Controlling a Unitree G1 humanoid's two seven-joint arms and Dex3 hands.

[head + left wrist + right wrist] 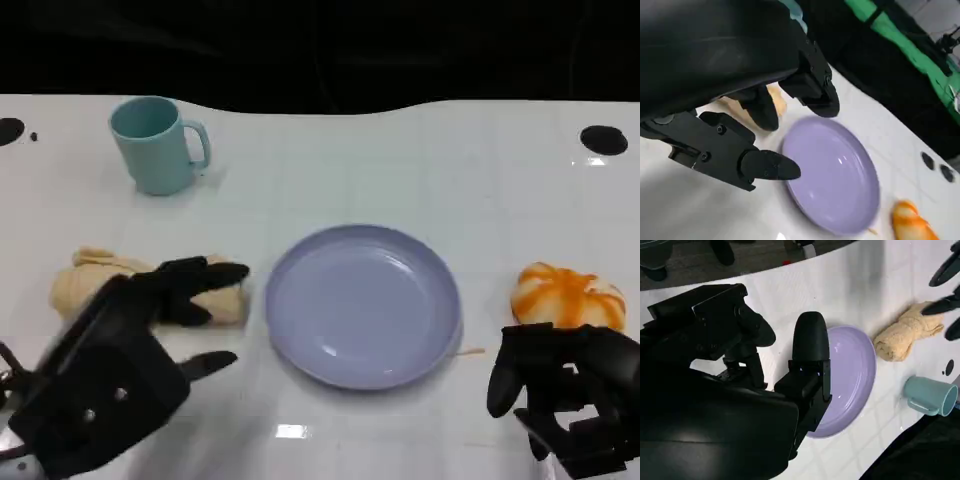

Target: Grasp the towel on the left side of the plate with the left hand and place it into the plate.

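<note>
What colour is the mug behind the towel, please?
The mug is light teal, clearest in the head view.

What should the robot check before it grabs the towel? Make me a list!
1. Towel lies left of the plate: ok.
2. Plate has nothing in it, so there is room for the towel: ok.
3. Left hand has its fingers spread above the towel and holds nothing: ok.
4. Fingers already touching the towel: not yet.
5. Right hand stays off the plate, near the orange thing: ok.
6. Cup stands far back from the towel's way to the plate: ok.
</note>
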